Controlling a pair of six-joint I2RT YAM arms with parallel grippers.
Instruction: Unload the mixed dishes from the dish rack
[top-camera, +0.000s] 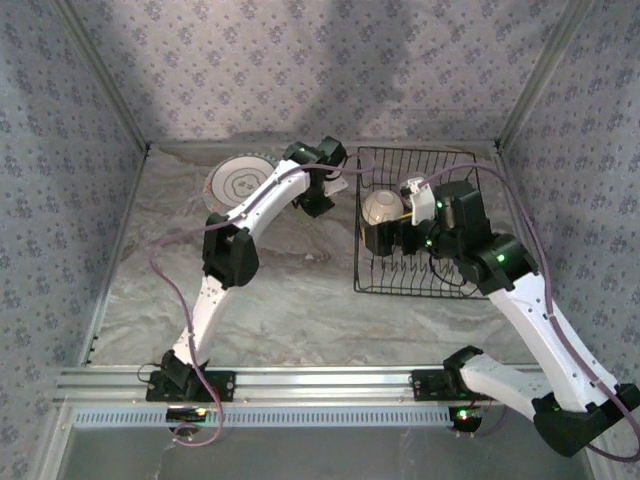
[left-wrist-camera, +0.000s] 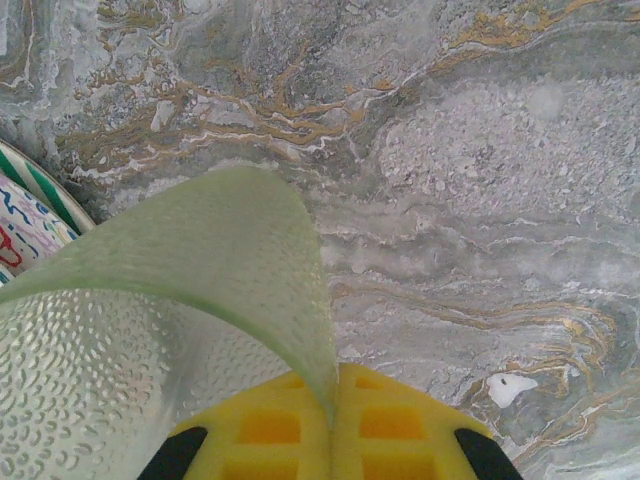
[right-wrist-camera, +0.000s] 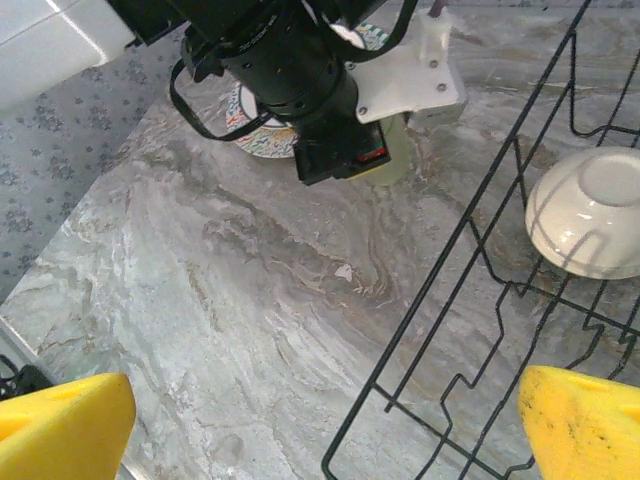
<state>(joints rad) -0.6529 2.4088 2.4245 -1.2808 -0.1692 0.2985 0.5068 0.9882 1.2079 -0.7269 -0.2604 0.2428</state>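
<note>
- Top view: the dish rack (top-camera: 410, 290) stands on the marble table (top-camera: 280, 290), right of centre, with 1 cream bowl (top-camera: 383, 207) in its left part.
- The right gripper (top-camera: 385, 238) hangs over the rack's left side, just beside that bowl.
- The left gripper (top-camera: 315, 195) is over the table, between the rack and a patterned plate (top-camera: 235, 185) lying flat at the far left.
- Left wrist view: the left gripper (left-wrist-camera: 330, 430) has its 2 yellow fingers pinched on the thin wall of a pale green dish (left-wrist-camera: 180, 280). The dish is dimpled and translucent, a cup or small bowl; too close to tell which.
- The green dish is off the rack, over bare table. The plate's (left-wrist-camera: 25, 215) striped rim and coloured squiggles show at the left edge.
- Right wrist view: the right gripper (right-wrist-camera: 320, 430) is spread wide and grasps nothing. 1 fingertip is over the table, the other over the rack's (right-wrist-camera: 470, 300) wires.
- The bowl (right-wrist-camera: 590, 215) rests inside the rack near its left wall.
- Beyond, the left gripper (right-wrist-camera: 340, 150) carries the green dish (right-wrist-camera: 398, 150) just beside the plate (right-wrist-camera: 255, 135).
</note>
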